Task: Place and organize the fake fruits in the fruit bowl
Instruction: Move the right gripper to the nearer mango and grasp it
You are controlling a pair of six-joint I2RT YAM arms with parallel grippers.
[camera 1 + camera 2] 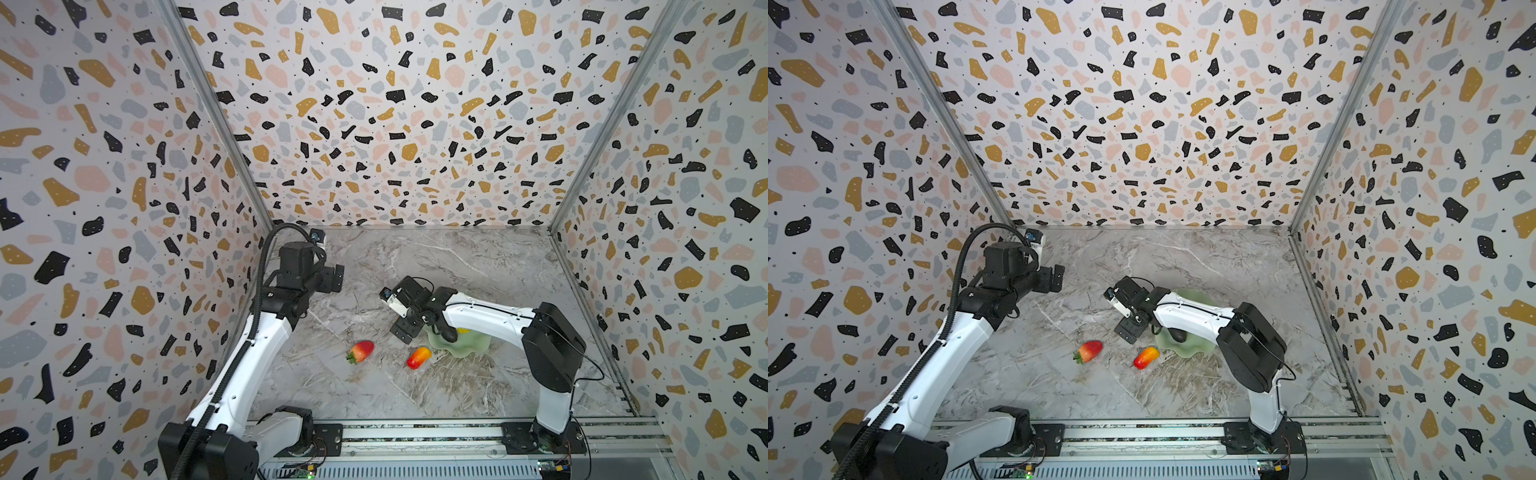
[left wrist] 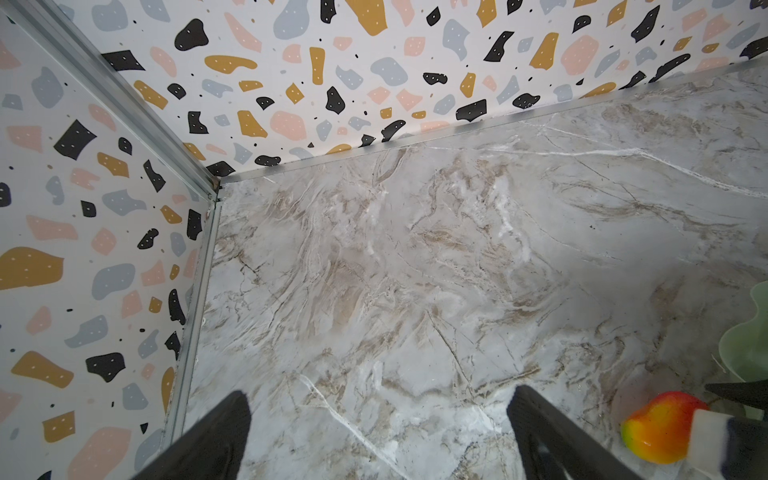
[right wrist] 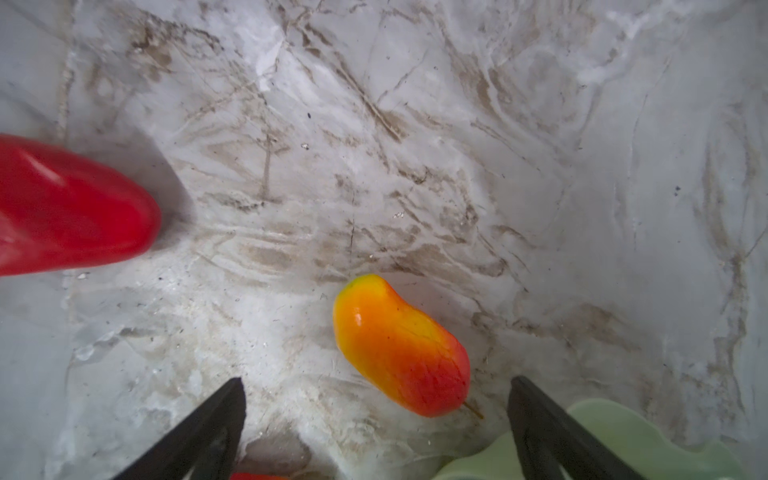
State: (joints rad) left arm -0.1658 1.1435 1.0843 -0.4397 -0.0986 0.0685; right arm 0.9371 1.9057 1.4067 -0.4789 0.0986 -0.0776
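Top views, both: right arm (image 1: 486, 318) bent sharply at elbow, forearm stretched low across fruit bowl (image 1: 461, 349), wrist tipped down toward marble table (image 1: 374, 399). Right gripper (image 1: 405, 332) just off bowl's rim on the side toward the loose fruits. Right wrist view: fingers (image 3: 224, 424) spread wide, pinching nothing; red-orange-yellow oval (image 3: 399, 349) flat on table just ahead of them, nearer the finger next to the bowl rim, apart from both. Strawberry (image 3: 70, 208) off to one side, well apart from fingers. Left arm (image 1: 257, 345) raised and folded back by the left wall, left gripper (image 1: 334, 278) up over the table, well apart from every fruit. Left wrist view: fingers spread, empty, only bare marble between. Strawberry and oval both on table outside bowl, near each other, oval just beside rim, contact not clear. Inside bowl: dark oblong fruit (image 1: 1177, 334), plus yellow fruit (image 1: 463, 331), only a sliver showing under forearm
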